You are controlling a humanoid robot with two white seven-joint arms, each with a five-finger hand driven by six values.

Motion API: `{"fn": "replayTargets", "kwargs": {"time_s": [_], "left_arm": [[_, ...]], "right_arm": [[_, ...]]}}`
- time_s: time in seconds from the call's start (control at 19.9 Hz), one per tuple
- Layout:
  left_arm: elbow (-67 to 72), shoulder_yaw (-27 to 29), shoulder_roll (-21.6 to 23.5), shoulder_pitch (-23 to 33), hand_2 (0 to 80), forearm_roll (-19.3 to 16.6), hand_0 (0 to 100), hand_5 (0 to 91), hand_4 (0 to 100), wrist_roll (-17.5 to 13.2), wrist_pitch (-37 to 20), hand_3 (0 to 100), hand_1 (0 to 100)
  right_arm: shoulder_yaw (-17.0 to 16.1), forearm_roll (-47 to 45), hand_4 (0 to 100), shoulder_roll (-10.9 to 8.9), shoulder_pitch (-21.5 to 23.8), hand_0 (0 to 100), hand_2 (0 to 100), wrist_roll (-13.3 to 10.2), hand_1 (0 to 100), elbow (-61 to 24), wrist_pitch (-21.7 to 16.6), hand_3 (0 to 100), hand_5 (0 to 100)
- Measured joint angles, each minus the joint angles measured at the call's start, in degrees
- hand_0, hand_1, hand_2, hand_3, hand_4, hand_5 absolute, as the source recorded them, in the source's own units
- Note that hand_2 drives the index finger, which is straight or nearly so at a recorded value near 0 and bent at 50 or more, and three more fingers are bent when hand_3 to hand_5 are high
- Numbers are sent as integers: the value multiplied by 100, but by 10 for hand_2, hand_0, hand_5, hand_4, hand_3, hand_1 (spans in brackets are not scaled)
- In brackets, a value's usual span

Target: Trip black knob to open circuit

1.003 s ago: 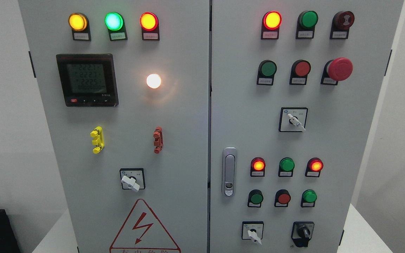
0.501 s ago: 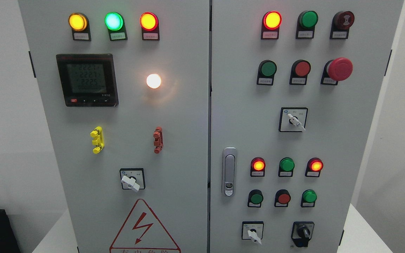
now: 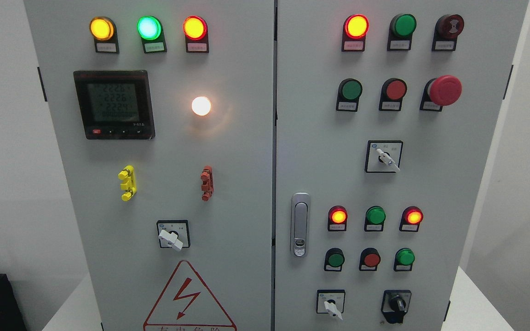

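A grey control cabinet (image 3: 246,151) with two doors fills the head view. The black knob (image 3: 396,304) is a rotary switch at the bottom right of the right door, its handle standing roughly upright. Next to it on the left is a white-handled selector (image 3: 331,306) pointing down-right. Neither of my hands nor arms shows in the view.
The right door carries a red mushroom stop button (image 3: 444,90), a white selector (image 3: 386,158), a silver door latch (image 3: 300,224), and rows of lit and unlit lamps and push buttons. The left door has a digital meter (image 3: 114,104), a white lamp (image 3: 201,106), and a selector (image 3: 171,236).
Only the digits on the meter display have changed. Nothing else moved.
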Motion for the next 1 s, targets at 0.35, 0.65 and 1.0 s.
{"fn": "replayTargets", "kwargs": {"time_s": [0.35,0.65,1.0], "left_arm": [[0,1,0,0,0,0,120,0,0,0,2,0,389],[0,2,0,0,0,0,120,0,0,0,27,0,389],[0,1,0,0,0,0,120,0,0,0,5,0,389]], "right_arm": [[36,-5,1,-7,323,0,0,-119,142,-856,-86,60,0],[104,-8,6,-31,516,0,0,-187,129,-1652,-366,69,0],[194,-5,60,-102,581,0,0,-440,115,-2543,-991,144,0]]}}
